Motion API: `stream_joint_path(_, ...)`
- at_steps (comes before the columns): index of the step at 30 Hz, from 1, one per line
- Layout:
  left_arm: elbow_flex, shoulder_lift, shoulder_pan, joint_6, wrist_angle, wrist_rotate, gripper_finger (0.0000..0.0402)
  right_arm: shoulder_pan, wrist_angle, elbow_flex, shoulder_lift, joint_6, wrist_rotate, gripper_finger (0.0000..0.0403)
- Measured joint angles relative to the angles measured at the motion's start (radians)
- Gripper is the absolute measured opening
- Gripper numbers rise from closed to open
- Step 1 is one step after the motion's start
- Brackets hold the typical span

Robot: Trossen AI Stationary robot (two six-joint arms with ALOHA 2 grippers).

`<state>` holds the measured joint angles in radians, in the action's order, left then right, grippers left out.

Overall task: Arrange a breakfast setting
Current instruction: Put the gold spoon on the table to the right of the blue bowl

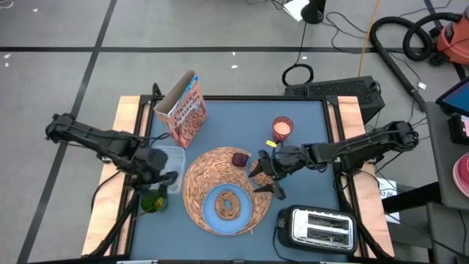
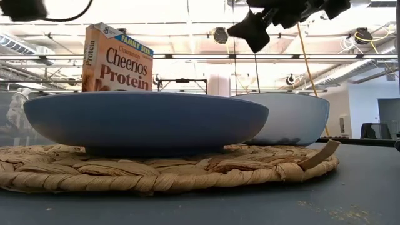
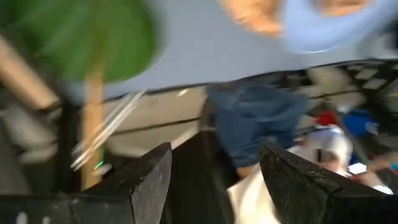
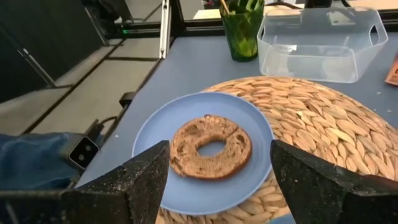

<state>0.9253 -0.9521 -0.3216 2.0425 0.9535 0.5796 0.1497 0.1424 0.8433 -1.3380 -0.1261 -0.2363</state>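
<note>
1. Woven placemat fills the low view's foreground, carrying the light-blue plate near its front edge.
2. Ring-shaped bread lies centred on that plate.
3. Right tool hovers above the placemat's right edge, fingers spread, holding nothing.
4. Left tool moves spread beside a clear container and a green cup.
5. Cereal box stands upright at the bench's back left.

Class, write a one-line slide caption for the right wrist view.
Open right gripper hovers above bagel on blue plate.
</note>
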Motion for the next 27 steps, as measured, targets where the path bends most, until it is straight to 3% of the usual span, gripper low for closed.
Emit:
stream_joint_path(7,0.000,0.007,-0.093,0.175,0.067,0.198,0.0246,0.000,0.006,0.000,0.007,0.007,0.000,0.0270)
stream_joint_path(19,0.000,-0.016,-0.222,0.346,0.068,0.198,0.0246,0.000,0.007,0.000,0.008,0.007,0.000,0.0270)
stream_joint_path(27,0.000,-0.106,-0.261,0.246,0.067,0.195,0.0246,0.000,0.010,0.000,0.008,0.007,-0.001,0.0270)
